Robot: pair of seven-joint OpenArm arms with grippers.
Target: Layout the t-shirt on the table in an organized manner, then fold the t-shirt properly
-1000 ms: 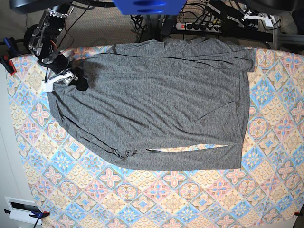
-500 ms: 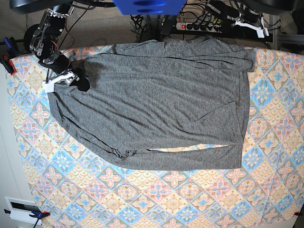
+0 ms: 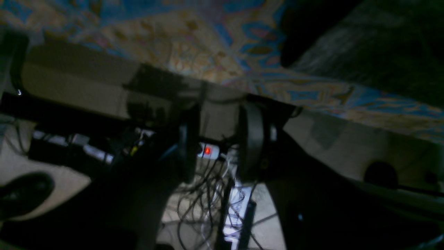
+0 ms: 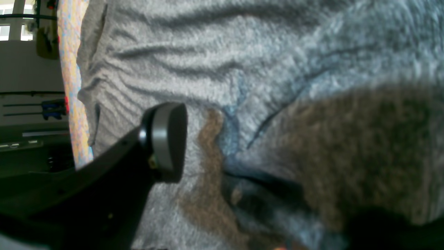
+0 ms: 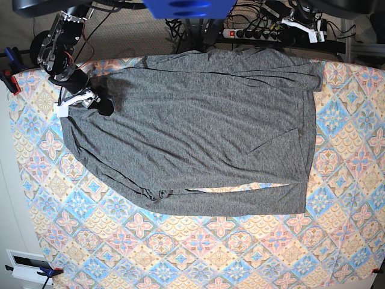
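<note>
The dark grey t-shirt (image 5: 198,138) lies spread wide over the patterned table (image 5: 240,247), wrinkled, with a fold gaping along its near edge. My right gripper (image 5: 96,103) hovers at the shirt's left end. In the right wrist view its fingers (image 4: 165,139) stand wide open over the grey knit (image 4: 242,62), and a raised crease lies between them. My left gripper (image 5: 304,23) is up beyond the table's far right edge, off the shirt. In the left wrist view its fingers (image 3: 189,139) are apart with nothing between them, and the left gripper (image 3: 220,139) faces the floor.
A power strip (image 5: 252,33) with a red light (image 3: 207,150) and tangled cables lie on the floor behind the table. Clamps (image 5: 9,81) grip the table's left edge. A white box (image 5: 27,265) sits at the near left corner. A dark shoe (image 3: 24,191) is on the floor.
The left arm has swung leftward along the table's far edge, staying off the shirt. The right gripper and the shirt have not visibly moved.
</note>
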